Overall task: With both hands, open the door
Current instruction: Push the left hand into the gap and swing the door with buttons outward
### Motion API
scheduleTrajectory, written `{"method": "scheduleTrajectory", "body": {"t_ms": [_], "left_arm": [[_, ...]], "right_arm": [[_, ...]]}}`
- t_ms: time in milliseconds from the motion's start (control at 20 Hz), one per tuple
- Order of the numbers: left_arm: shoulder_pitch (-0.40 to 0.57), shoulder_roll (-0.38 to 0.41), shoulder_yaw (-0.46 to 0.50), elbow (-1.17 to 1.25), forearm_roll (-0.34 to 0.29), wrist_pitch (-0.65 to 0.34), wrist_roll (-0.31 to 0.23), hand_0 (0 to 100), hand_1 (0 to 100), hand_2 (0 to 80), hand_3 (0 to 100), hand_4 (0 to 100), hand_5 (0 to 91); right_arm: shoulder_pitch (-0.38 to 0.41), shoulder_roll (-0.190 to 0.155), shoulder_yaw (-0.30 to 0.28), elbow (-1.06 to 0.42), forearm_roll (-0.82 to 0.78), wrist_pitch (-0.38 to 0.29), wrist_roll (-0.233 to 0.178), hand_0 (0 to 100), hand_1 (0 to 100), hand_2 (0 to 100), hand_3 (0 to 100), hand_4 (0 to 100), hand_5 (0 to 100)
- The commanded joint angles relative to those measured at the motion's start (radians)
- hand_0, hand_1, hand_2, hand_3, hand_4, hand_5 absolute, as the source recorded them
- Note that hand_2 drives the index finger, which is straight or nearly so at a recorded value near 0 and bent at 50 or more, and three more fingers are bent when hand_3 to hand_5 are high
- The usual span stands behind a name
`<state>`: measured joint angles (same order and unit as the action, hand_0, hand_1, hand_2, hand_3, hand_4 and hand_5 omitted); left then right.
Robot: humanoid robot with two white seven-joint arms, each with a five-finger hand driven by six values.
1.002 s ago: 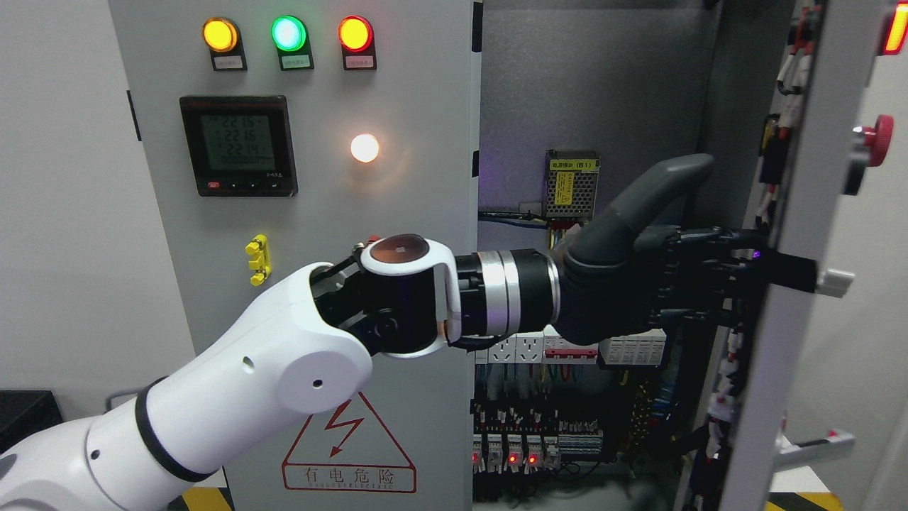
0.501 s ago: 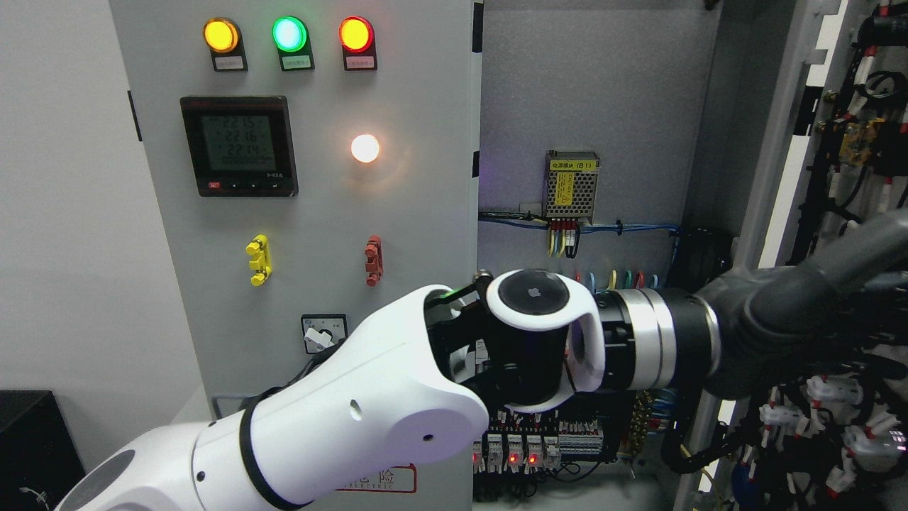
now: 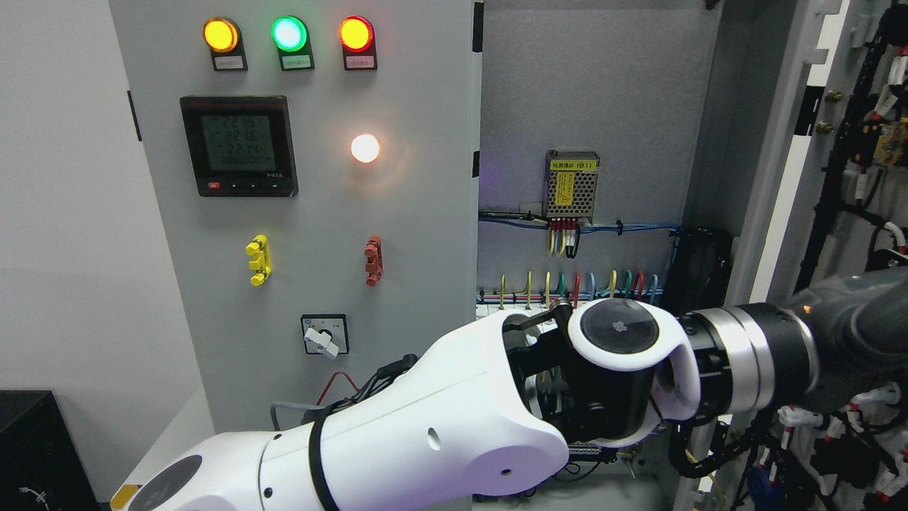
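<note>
As the right-hand door (image 3: 844,142) has swung further out over the last second, I can now see its wired inner face at the right edge, where a second ago I saw only its edge and outside handles. My left arm (image 3: 425,440) comes in from the lower left and reaches across the open cabinet (image 3: 589,106), lower and further right than before. The left hand (image 3: 862,319) shows only as a grey back of palm at the right edge; a second ago it lay against the door's edge, but now I cannot tell what its fingers are doing or whether they touch the door. My right arm is nowhere in view.

The left-hand door (image 3: 305,213), carrying the three lamps (image 3: 287,34) and the meter (image 3: 238,145), stands flat and closed.

By my reckoning the right door is largely open, so that half is nearly done, and the left door remains.
</note>
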<state>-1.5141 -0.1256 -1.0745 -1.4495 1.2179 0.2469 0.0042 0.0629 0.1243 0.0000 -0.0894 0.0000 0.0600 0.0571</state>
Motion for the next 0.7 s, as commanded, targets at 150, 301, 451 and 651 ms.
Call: {"method": "scheduleTrajectory", "body": {"t_ms": [150,301,451,651], "left_arm": [[0.006,-0.065,-0.114,0.071,0.025,-0.048,0.007,0,0,0.0,0,0,0.0],[0.043,-0.034,-0.072,0.019,0.025,0.0,0.0,0,0,0.0,0,0,0.0],[0.069,0.113,-0.015,-0.044,0.025,0.069,-0.021,0,0,0.0,0,0,0.0],[0.12,0.422,0.01,-0.208,0.026,0.069,-0.218,0,0,0.0,0,0,0.0]], "right_arm": [[0.0,0.0,0.031,0.0,-0.018,0.0,0.0,0,0,0,0,0,0],[0.0,0.0,0.031,-0.001,-0.018,0.0,0.0,0,0,0,0,0,0],[0.0,0.0,0.031,0.0,-0.018,0.0,0.0,0,0,0,0,0,0],[0.0,0.0,0.031,0.0,-0.018,0.0,0.0,0,0,0,0,0,0]]}}
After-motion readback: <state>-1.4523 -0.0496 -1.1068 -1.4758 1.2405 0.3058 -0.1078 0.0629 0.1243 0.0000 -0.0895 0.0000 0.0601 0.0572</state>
